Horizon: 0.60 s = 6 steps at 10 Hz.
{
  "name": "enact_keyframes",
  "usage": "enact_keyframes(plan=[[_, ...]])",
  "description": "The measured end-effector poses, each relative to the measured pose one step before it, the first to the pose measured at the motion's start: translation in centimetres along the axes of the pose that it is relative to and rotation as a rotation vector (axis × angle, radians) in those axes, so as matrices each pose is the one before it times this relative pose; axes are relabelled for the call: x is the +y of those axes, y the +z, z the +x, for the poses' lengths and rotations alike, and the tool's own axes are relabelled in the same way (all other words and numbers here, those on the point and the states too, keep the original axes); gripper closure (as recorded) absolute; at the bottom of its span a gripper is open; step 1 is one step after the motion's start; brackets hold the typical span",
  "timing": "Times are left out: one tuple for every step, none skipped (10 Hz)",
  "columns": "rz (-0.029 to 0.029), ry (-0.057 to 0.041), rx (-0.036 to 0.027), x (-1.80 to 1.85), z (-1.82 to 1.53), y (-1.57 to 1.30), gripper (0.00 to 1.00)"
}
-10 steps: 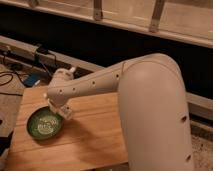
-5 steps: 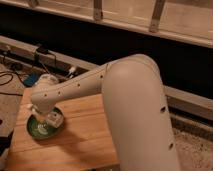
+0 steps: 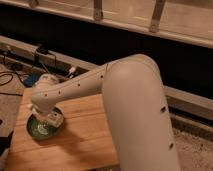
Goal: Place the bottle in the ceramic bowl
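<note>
We cannot clearly make out the bottle; a pale shape at the hand (image 3: 50, 118), over the ceramic bowl (image 3: 39, 130), may be it. We judge such a bottle light, stiff and rather slick, best held across its middle. The bowl is hard and chippable, so we would set things down gently. Whether the hand is spread or pinching, we cannot tell. The bowl sits at nine o'clock on the wooden worktop (image 3: 85, 140); cables (image 3: 12, 75) lie at eleven.
</note>
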Motion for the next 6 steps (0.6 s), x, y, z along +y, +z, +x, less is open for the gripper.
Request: enact_keyframes(plan=[[0.00062, 0.00158, 0.00030, -0.091, 0.076, 0.005, 0.43], [0.00006, -0.00053, -0.00037, 0.015, -0.030, -0.007, 0.32], [-0.00089, -0.00141, 0.00038, 0.088, -0.040, 0.041, 0.24], [-0.00035, -0.00070, -0.00024, 0.044, -0.040, 0.000, 0.20], [0.00006, 0.00010, 0.00005, -0.008, 0.007, 0.001, 0.20], [-0.00013, -0.00007, -0.00002, 0.008, -0.005, 0.005, 0.20]])
